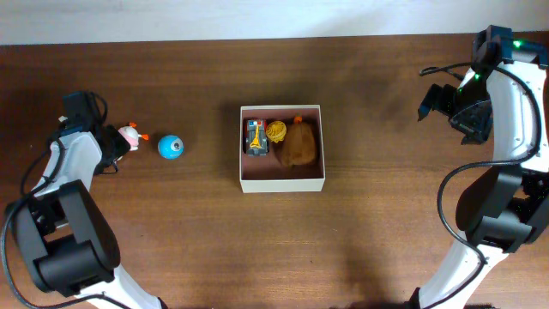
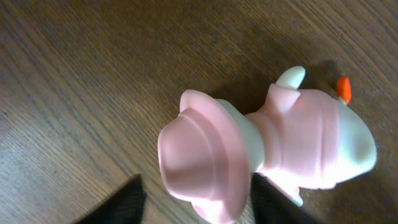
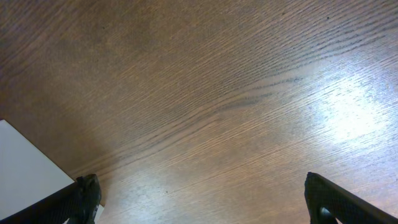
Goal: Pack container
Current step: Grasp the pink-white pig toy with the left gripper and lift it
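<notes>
The container [image 1: 283,183] is a square cream-white box in the middle of the table, in the overhead view. It holds a colourful toy car [image 1: 256,137], a yellow toy [image 1: 275,130] and a brown plush [image 1: 299,146]. A pink and white toy figure with a hat [image 1: 127,135] lies at the far left. My left gripper [image 1: 112,146] is open with its fingers either side of the figure's hat [image 2: 199,149]; the left finger stands apart from it. My right gripper [image 1: 434,101] is open and empty at the far right, over bare wood [image 3: 199,180].
A blue ball [image 1: 171,148] lies between the pink figure and the container. In the right wrist view a white corner [image 3: 25,168], apparently the container's wall, shows at the lower left. The table's far edge runs along the top of the overhead view.
</notes>
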`<action>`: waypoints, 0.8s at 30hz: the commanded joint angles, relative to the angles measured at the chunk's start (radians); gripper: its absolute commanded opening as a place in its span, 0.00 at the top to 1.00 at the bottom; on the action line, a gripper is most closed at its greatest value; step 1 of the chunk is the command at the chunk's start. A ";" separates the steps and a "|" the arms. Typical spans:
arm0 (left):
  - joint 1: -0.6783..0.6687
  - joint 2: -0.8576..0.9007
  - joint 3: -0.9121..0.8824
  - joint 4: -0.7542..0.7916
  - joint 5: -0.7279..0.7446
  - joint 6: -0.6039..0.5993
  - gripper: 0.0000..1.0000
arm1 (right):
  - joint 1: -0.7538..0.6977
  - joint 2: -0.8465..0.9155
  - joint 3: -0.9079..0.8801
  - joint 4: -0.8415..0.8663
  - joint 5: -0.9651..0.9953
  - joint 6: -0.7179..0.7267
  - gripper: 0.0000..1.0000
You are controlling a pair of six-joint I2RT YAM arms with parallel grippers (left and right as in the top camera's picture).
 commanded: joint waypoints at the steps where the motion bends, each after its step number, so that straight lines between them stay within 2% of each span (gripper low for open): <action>1: 0.001 0.029 0.014 0.009 0.003 0.002 0.60 | -0.003 -0.017 -0.002 0.000 0.008 0.013 0.01; 6: 0.001 0.039 0.014 0.023 0.003 0.002 0.75 | -0.003 -0.017 -0.002 0.000 0.008 0.013 0.01; 7: 0.001 0.039 0.014 0.024 0.003 0.002 0.80 | -0.003 -0.017 -0.002 0.000 0.008 0.012 0.01; 9: 0.001 0.039 0.014 0.026 0.003 0.002 0.98 | -0.003 -0.017 -0.002 0.000 0.008 0.013 0.01; 18: 0.001 0.033 0.026 -0.001 0.126 0.002 0.98 | -0.003 -0.017 -0.002 0.000 0.008 0.013 0.01; 24: 0.001 -0.009 0.112 -0.070 0.231 0.025 0.98 | -0.003 -0.017 -0.002 0.000 0.008 0.013 0.01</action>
